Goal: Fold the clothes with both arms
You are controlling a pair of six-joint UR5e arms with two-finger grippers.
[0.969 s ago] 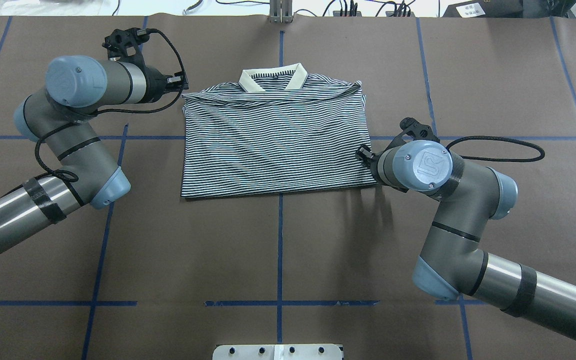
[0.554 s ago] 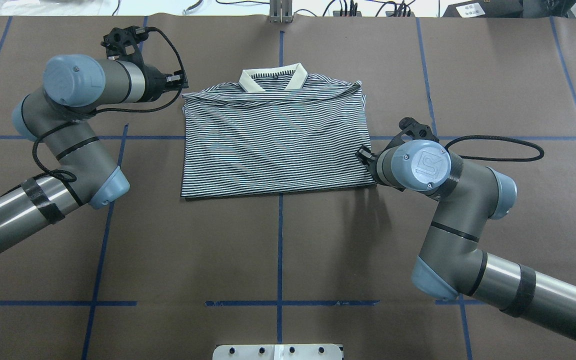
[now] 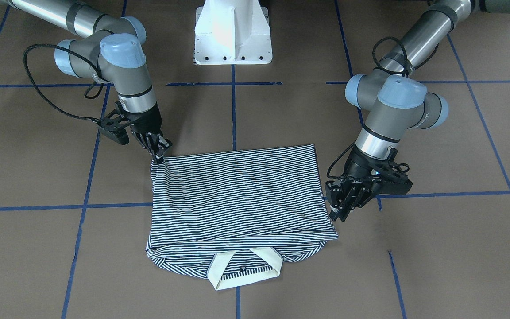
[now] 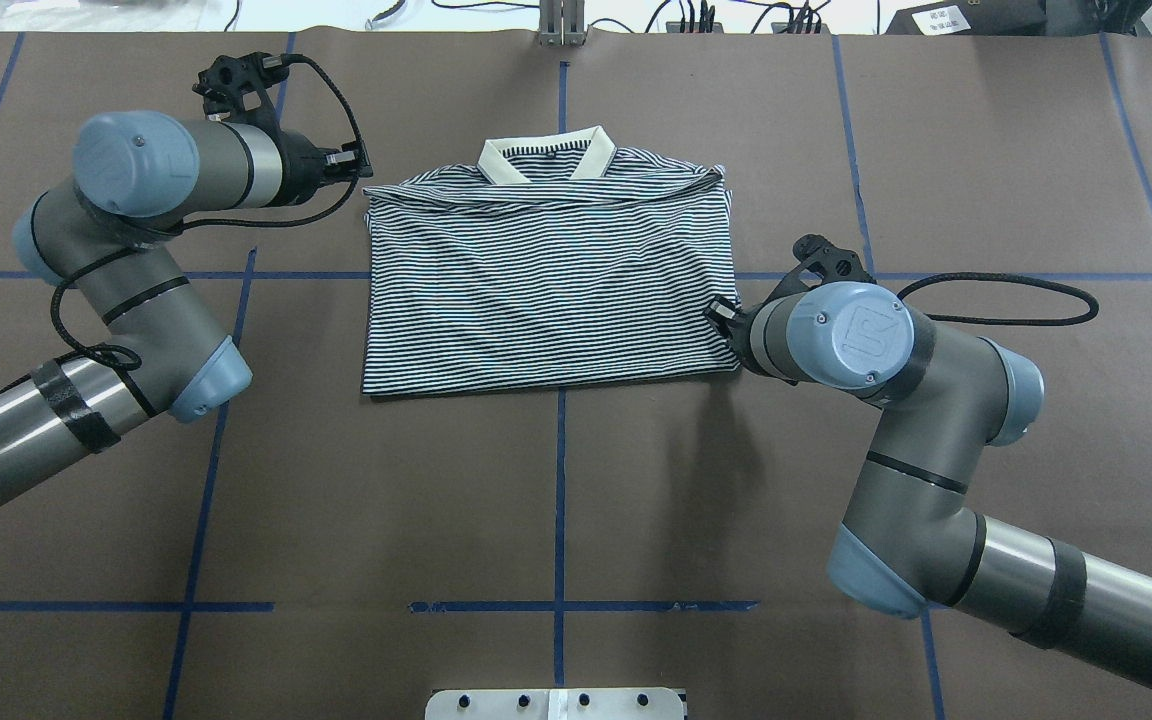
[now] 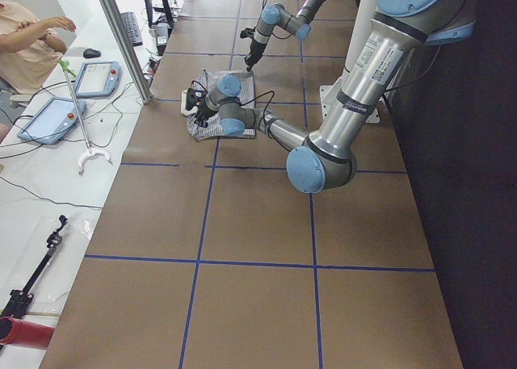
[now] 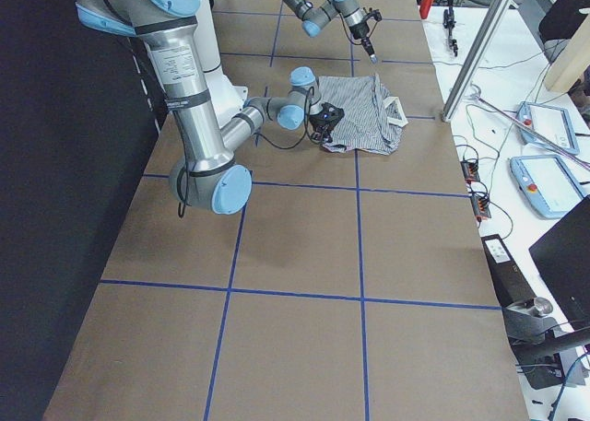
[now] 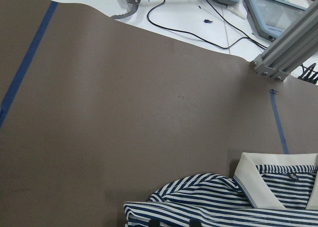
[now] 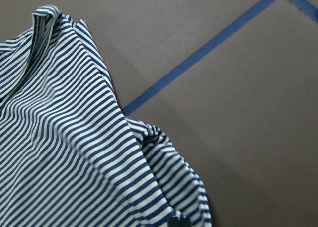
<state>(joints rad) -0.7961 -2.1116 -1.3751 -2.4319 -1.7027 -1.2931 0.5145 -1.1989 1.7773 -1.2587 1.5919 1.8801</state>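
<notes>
1. Garment position: the polo shirt (image 3: 237, 190) lies flat on the desk (image 3: 414, 266) in front of the robot's base. It is already reduced to a rough rectangle with no sleeve showing. The cream collar (image 3: 217, 269) sits at the end away from the robot.
2. Right tool (image 3: 160, 153): it is at the shirt's corner nearest the robot, on the robot's right. The fingers are drawn together to a point, and the striped corner rises slightly to meet them. I judge it is pinching that corner. The right wrist-mounted view shows bunched cloth close against a fingertip, which agrees.
3. Left tool (image 3: 342, 213): it stands just beside the shirt's left edge, toward the collar end. The fingers are spread with nothing between them. The left wrist-mounted view looks over the folded shoulder and the collar. I cannot tell whether the tool touches the cloth.
4. Step in hand (judgement): taking hold of the corner to drag and turn the shirt. One side is secured and the other is not gripped.
5. Next move (judgement): the right tool needs to pull the shirt toward the robot while the left stays off it. The right arm alone needs to drag the cloth by its corner.
6. Risk (judgement): the right grip takes only a small tip of cloth and could slip under tension.
</notes>
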